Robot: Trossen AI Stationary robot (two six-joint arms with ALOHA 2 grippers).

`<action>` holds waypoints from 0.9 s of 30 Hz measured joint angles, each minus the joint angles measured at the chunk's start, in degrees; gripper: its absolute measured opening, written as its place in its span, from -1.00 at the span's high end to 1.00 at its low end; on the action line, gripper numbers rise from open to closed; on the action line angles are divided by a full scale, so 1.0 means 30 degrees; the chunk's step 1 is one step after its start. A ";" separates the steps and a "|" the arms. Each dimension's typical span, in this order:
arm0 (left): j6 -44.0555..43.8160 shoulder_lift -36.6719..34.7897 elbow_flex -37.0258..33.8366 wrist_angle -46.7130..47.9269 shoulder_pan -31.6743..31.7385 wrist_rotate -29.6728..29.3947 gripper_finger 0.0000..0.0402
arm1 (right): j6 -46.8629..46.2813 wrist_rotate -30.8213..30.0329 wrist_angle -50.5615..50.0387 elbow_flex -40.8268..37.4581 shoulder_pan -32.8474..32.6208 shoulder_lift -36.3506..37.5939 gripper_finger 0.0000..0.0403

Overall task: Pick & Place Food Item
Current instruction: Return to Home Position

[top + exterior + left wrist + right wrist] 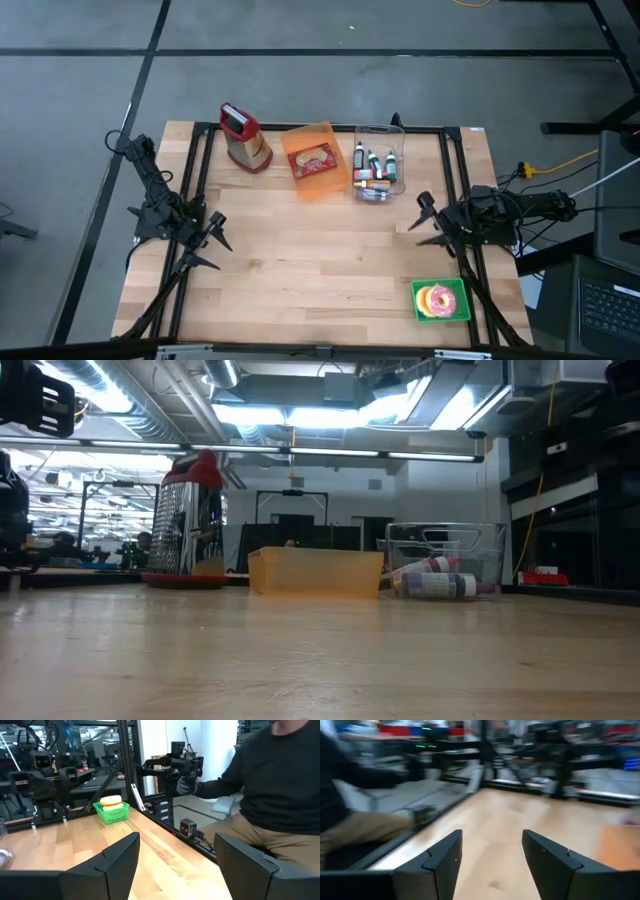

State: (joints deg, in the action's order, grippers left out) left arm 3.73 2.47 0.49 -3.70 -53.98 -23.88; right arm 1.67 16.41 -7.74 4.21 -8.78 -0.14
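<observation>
A pink and yellow doughnut (437, 299) lies in a small green basket (460, 312) at the table's near right; the left wrist view also shows the basket (113, 812). An orange bin (316, 160) at the far middle holds a reddish-brown food item (314, 160). My left gripper (212, 243) hovers open over the table's left side, its fingers (120, 857) level and empty. My right gripper (418, 222) hovers open at the right side, past the basket's far side, with nothing between its fingers (445, 857).
A metal grater with a red top (245, 137) stands at the far left of the bin row. A clear box of small bottles (378, 172) sits right of the orange bin. Bare wood fills the table's middle. A seated person in a dark top (275, 775) is beside the table.
</observation>
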 joint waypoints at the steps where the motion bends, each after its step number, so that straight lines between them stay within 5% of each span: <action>1: -0.0007 0.0043 0.0000 0.0000 0.0000 0.0000 -0.25 | -0.0154 0.0823 0.0079 0.0000 0.0000 -0.0074 -0.04; 8: 0.0000 0.0106 0.0007 0.0000 0.0000 -0.0006 -0.25 | 0.2040 0.2053 0.0132 0.0000 0.0000 -0.0175 -0.04; 27: 0.0007 0.0106 0.0007 0.0001 0.0000 -0.0007 -0.25 | 0.2150 0.1186 0.0127 0.0007 0.0000 -0.0175 -0.04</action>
State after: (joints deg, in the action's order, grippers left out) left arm 3.75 2.79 0.51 -3.70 -53.98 -23.90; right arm 8.12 19.97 -7.35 4.23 -8.78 -0.67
